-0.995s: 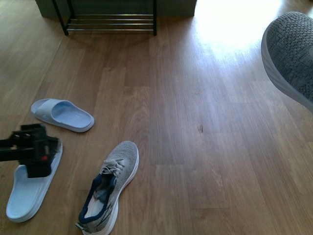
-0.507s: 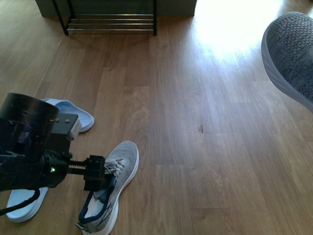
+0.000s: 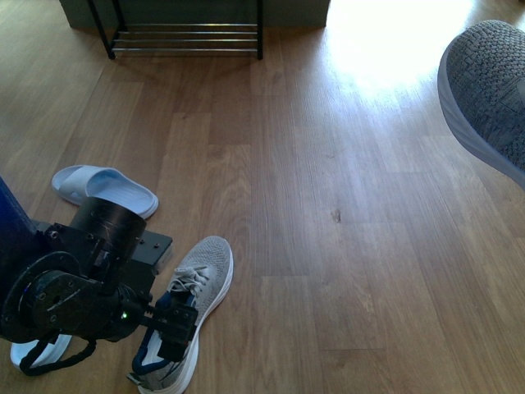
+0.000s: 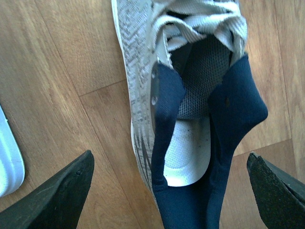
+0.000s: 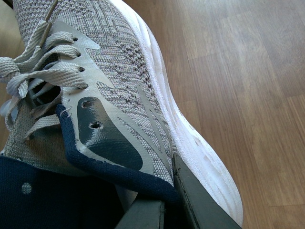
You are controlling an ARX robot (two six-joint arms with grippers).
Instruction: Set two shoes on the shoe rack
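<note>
Black fingers (image 4: 57, 193) of the left gripper (image 4: 167, 191) are spread wide and hold nothing. One sits on each side of the floor sneaker (image 4: 190, 95), with its navy-lined heel opening between them. From where I stand, that gripper hangs over the heel end of the shoe. The shoe lies on the wooden floor (image 3: 344, 246) with its toe towards about 1 o'clock.

The right gripper (image 5: 164, 210) is pinched onto the navy collar and grey knit side wall of the lifted sneaker (image 5: 119, 71). One finger is on the outside; the inner one is mostly hidden. In the front view that shoe is clear of the floor, out at 2 o'clock.

The shoe rack (image 3: 184, 37) stands at 12 o'clock from the floor sneaker, well apart, and neither shoe is on it yet. One pale blue slide (image 3: 105, 190) lies at 10 o'clock from the floor sneaker. Another slide (image 3: 29, 353) lies near it at 9 o'clock, partly under the left arm.

I judge the step in hand to be the left grasp. It should go best if the gripper comes straight down and closes on the firm heel collar, one finger inside the opening and one outside. It should keep off the loose laces and tongue. The outer finger is near the slide and should not nudge it.
</note>
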